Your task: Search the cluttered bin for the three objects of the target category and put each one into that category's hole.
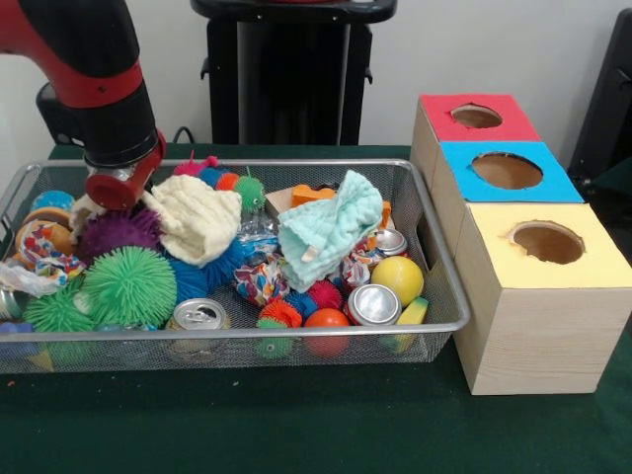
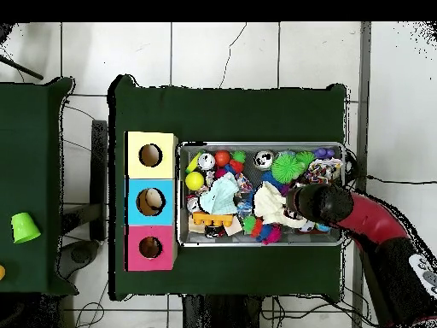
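Observation:
A wire mesh bin (image 1: 449, 296) is crammed with clutter. It holds a cream cloth (image 1: 197, 217), a mint cloth (image 1: 331, 229), a purple spiky ball (image 1: 117, 232) and green spiky balls (image 1: 130, 286). There are also a yellow ball (image 1: 398, 278), an orange ball (image 1: 327, 323) and three silver cans (image 1: 373, 304). My gripper (image 1: 91, 205) is low over the bin's left end in the front view, between the purple spiky ball and the cream cloth's edge. In the overhead view the gripper (image 2: 294, 202) sits right beside the cream cloth (image 2: 269, 201). Nothing visibly hangs from it.
Beside the bin stand three wooden boxes with round holes: red (image 1: 476, 116), blue (image 1: 507, 170) and yellow (image 1: 547, 241). In the overhead view they line the bin's left side (image 2: 150, 201). A green cup (image 2: 25, 227) stands on a separate table at far left.

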Action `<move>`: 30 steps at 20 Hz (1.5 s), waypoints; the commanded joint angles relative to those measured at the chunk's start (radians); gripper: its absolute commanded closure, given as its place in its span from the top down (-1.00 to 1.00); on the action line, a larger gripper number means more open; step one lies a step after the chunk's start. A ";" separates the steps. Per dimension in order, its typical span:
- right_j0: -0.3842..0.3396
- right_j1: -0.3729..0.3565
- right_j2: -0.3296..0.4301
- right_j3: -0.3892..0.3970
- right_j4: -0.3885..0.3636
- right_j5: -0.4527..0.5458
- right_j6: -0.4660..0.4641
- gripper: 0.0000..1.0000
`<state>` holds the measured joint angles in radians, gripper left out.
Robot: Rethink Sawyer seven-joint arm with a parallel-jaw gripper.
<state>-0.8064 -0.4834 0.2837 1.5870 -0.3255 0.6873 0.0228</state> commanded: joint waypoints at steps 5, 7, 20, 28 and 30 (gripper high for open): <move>0.147 -0.034 -0.088 0.064 0.119 0.039 0.456 -1.00; 0.184 -0.034 -0.122 0.051 0.137 0.062 0.487 -1.00; 0.269 -0.007 -0.213 0.046 0.306 0.061 0.671 -1.00; 0.306 0.004 -0.258 0.020 0.342 0.083 0.750 -1.00; 0.326 -0.001 -0.277 0.018 0.359 0.093 0.791 -1.00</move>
<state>-0.5173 -0.5084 0.0380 1.5883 -0.0355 0.6873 0.4277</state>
